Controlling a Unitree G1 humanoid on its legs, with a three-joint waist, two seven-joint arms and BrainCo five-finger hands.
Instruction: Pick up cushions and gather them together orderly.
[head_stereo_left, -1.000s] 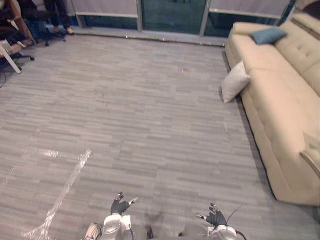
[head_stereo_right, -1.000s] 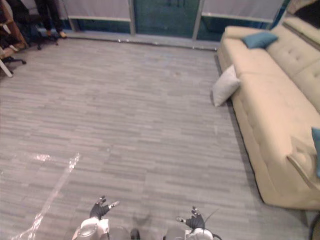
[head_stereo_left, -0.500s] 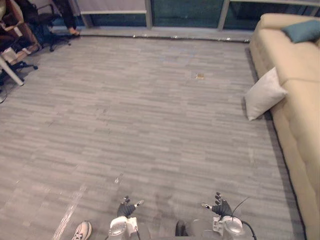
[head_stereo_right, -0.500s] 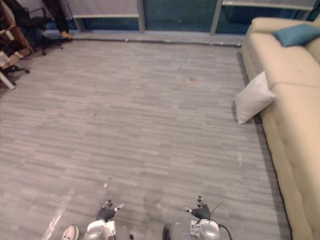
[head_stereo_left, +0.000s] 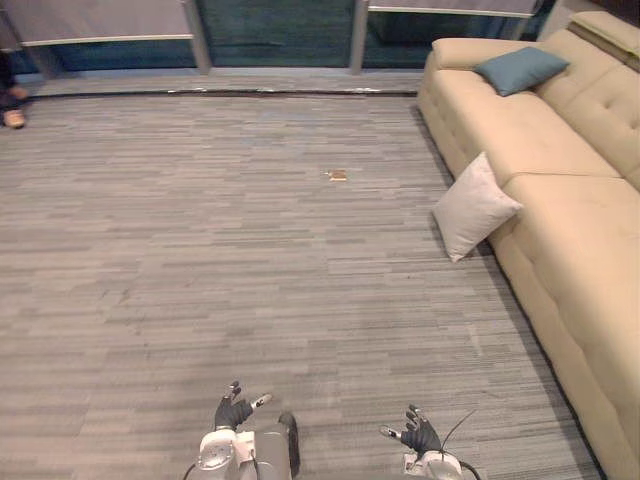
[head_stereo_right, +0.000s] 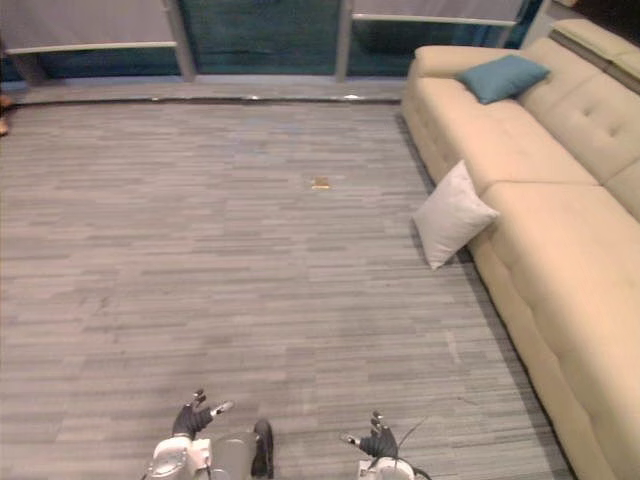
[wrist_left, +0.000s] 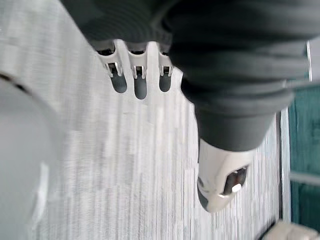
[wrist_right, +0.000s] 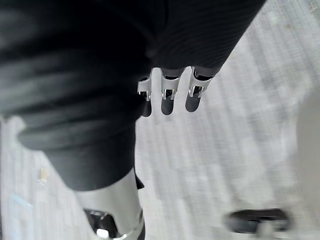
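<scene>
A white cushion (head_stereo_left: 473, 207) leans upright on the floor against the front of the beige sofa (head_stereo_left: 560, 240). A blue cushion (head_stereo_left: 520, 69) lies on the sofa seat at its far end. My left hand (head_stereo_left: 233, 410) and right hand (head_stereo_left: 420, 436) hang low at the bottom of the eye views, far from both cushions. Both hands are open with relaxed fingers and hold nothing. In the left wrist view the left hand's fingers (wrist_left: 134, 80) hang over bare floor, as do the right hand's fingers (wrist_right: 169, 96) in the right wrist view.
Grey wood-plank floor spreads wide between me and the sofa. A small brown scrap (head_stereo_left: 338, 175) lies on the floor mid-room. Glass doors and window frames (head_stereo_left: 275, 30) line the far wall. A person's shoe (head_stereo_left: 13, 117) shows at the far left edge.
The camera has swung right and moved forward: the sofa and both cushions now sit fuller in view, the chairs at the left have gone out of frame. Both hands stay open and low.
</scene>
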